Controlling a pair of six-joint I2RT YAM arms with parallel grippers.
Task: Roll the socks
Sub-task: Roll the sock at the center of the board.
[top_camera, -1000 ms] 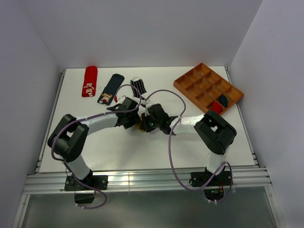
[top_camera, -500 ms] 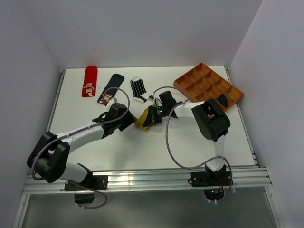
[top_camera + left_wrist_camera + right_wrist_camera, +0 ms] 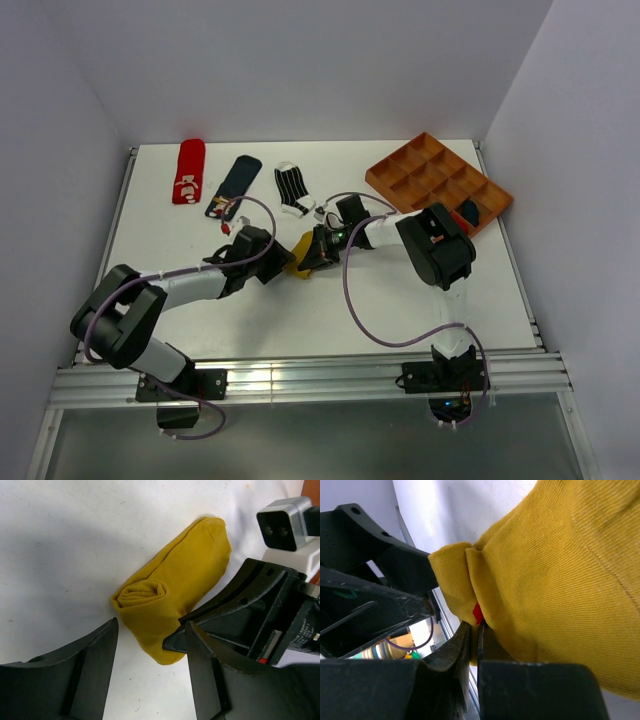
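Right jaws pinch mustard sock; left jaws wide apart; tray holds navy sock, red sock.

Mid-bench, the left arm and right arm meet at the mustard sock, with no passage between them. Bare bench runs along the near edge. Three flat socks line the far left, and an orange tray blocks the far-right corner.

White table: socks, wooden tray
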